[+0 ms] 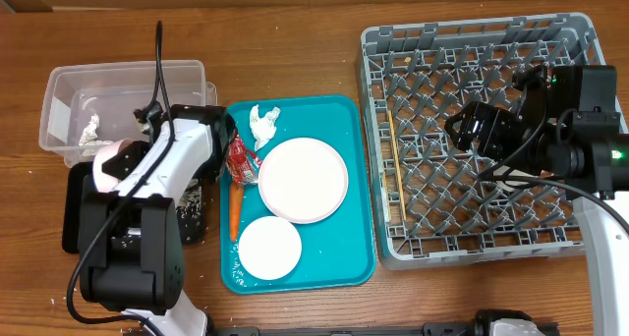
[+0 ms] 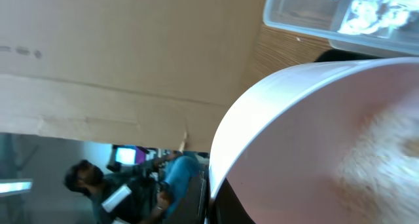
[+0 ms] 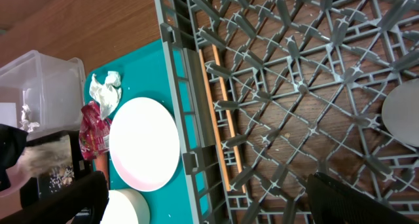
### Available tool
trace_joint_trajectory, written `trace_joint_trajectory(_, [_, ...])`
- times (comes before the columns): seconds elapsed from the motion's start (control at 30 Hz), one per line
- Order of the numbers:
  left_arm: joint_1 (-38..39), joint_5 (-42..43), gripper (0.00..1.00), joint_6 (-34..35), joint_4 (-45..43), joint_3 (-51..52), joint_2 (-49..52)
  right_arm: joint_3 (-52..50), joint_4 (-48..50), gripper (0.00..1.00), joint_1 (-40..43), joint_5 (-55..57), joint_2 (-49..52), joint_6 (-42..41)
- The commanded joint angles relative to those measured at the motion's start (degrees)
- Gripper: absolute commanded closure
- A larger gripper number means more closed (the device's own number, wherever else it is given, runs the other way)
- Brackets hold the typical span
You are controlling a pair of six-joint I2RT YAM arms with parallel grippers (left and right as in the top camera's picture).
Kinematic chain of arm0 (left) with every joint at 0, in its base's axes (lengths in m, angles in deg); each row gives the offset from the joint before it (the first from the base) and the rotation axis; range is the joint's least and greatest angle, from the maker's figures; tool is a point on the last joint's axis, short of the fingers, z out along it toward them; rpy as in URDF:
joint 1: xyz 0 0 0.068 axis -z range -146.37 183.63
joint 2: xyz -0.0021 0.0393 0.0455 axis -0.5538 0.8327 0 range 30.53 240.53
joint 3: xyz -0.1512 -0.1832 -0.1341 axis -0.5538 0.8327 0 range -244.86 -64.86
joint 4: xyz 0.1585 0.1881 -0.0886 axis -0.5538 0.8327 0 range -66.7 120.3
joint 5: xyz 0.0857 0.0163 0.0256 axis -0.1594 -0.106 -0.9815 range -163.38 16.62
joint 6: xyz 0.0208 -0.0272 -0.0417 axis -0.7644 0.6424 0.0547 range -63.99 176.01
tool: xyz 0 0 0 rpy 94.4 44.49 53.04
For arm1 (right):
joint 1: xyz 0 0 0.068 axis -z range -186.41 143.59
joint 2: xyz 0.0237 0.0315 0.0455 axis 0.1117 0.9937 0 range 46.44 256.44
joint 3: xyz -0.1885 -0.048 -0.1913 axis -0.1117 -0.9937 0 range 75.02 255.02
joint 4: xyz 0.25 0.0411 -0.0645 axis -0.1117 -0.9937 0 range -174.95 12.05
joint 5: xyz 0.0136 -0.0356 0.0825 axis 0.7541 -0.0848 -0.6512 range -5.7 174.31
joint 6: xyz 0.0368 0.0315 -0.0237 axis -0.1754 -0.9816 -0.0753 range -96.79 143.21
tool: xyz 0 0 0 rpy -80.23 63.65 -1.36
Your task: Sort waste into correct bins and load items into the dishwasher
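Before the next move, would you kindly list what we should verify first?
1. Has the bowl been emptied: cannot tell.
2. Is the right tool open: ok.
3. Does the rack have free slots: ok.
4. Is the large plate loaded: not ok, it sits on the tray.
5. Are the wrapper and tissue binned: not ok, both on the tray.

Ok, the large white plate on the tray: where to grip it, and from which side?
Likely the right rim, from the rack side. The large white plate lies flat, so only its thin edge can be pinched; the red wrapper crowds its left and the small plate its lower edge; the right faces bare teal tray.
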Motion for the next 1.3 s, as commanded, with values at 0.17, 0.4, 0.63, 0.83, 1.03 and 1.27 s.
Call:
trace_joint_trajectory(0.17, [2.23, -6.93, 0.96, -4.37, -0.79, -0.94, 0.2, -0.04, 0.59, 0.0, -0.28, 0.26, 0.0, -0.22])
trace_joint_trajectory(0.4, [4.26, -8.52, 0.96, -11.74, -1.86, -0.96, 0.28, -0.04, 1.62, 0.0, -0.28, 0.2, 0.0, -0.63])
trace_joint_trajectory(0.63, [6.12, -10.49, 0.96, -17.57, 0.94, -1.01, 0.28, -0.04, 1.22, 0.0, -0.28, 0.24, 0.0, -1.55])
trace_joint_trajectory(0.83, [6.21, -10.47, 0.96, -16.65, 1.07, -1.01, 0.28, -0.04, 0.87, 0.0, -0.28, 0.26, 0.0, -1.53])
trace_joint_trajectory(1.03, [6.86, -9.62, 0.96, -16.04, 1.07, -1.01, 0.28, -0.04, 0.92, 0.0, -0.28, 0.28, 0.0, -1.53])
trace_joint_trajectory(1.27, [7.78, 21.0, 0.96, -11.65, -6.47, -2.43, 0.26, -0.04, 2.12, 0.0, -0.28, 0.24, 0.0, -1.73])
